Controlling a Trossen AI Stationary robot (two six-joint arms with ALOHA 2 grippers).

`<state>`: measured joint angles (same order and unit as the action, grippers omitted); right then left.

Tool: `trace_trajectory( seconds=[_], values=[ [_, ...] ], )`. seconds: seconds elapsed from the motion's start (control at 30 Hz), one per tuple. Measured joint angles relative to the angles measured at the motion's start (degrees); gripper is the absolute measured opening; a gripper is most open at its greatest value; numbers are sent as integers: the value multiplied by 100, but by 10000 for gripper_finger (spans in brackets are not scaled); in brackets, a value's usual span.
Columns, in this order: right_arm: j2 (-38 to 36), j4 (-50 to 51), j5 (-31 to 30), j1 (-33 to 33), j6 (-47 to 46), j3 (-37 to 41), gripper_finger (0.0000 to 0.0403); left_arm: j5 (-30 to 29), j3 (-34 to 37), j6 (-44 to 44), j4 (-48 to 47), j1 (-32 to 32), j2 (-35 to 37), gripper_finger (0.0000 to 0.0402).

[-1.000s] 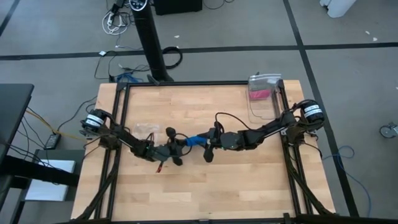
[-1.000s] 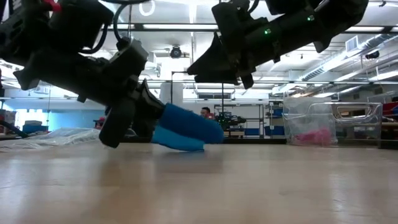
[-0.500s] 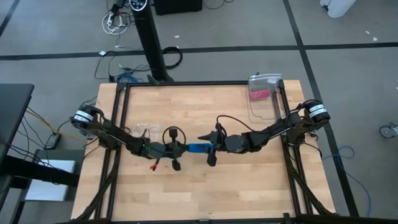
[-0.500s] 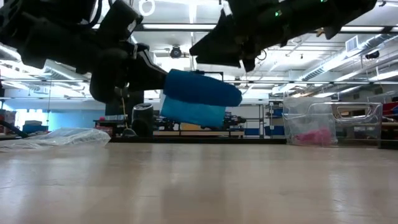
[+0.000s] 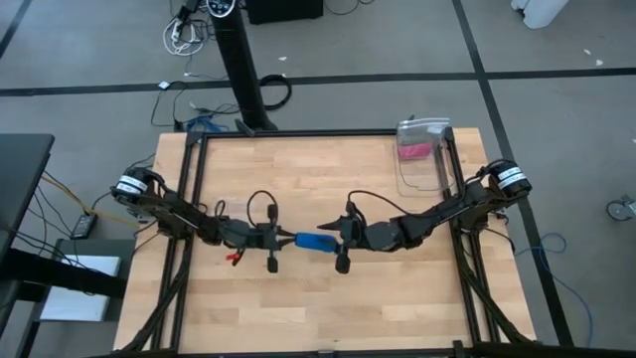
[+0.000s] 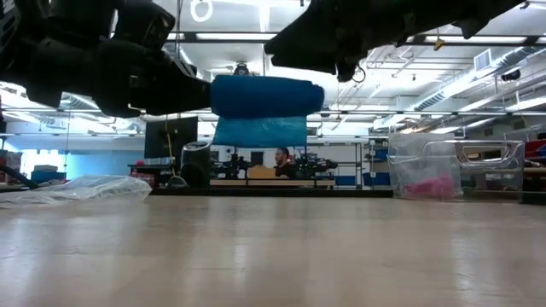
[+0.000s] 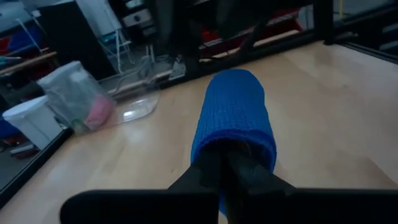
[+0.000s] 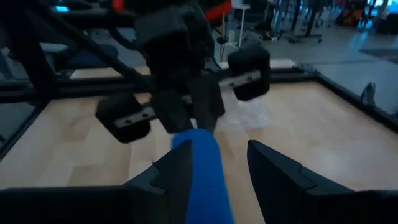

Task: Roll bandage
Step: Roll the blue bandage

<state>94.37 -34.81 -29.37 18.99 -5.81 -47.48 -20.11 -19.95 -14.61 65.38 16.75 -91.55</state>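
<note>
Over the last second the bandage (image 6: 266, 96) has gone from sagging near the counter (image 5: 328, 308) to hanging level and well clear of it, a short flap trailing beneath the roll. My left gripper (image 5: 281, 240) has its fingers pressed together on one end of the roll. The right gripper (image 5: 340, 237) meets the other end with its fingers (image 8: 275, 167) spread to either side (whether they actually touch the fabric, I cannot tell). I judge the winding nearly finished, the loose tail outstanding. The wooden counter also carries crumpled clear plastic (image 6: 85, 186) and a clear bin (image 5: 419, 154) holding something pink. A person (image 6: 279, 159) sits in the workshop behind.
</note>
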Motion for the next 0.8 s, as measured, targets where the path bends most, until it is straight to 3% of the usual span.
trace_trajectory(
  seconds=[0.23,0.33,0.5,0.63,0.8],
  values=[
    [2,-265,-189,237,485,0,155,18,204,119,387,-149,319,3],
    [-87,-177,-497,307,601,2,155,340,296,204,364,-273,620,3],
    [-502,709,-1106,380,762,-2,155,848,391,600,329,-620,1168,3],
    [-720,1708,-1164,376,311,-3,155,1149,389,874,365,-762,1502,3],
    [-771,1786,-1161,389,-28,197,159,1186,380,885,453,-778,1645,3]
  ],
)
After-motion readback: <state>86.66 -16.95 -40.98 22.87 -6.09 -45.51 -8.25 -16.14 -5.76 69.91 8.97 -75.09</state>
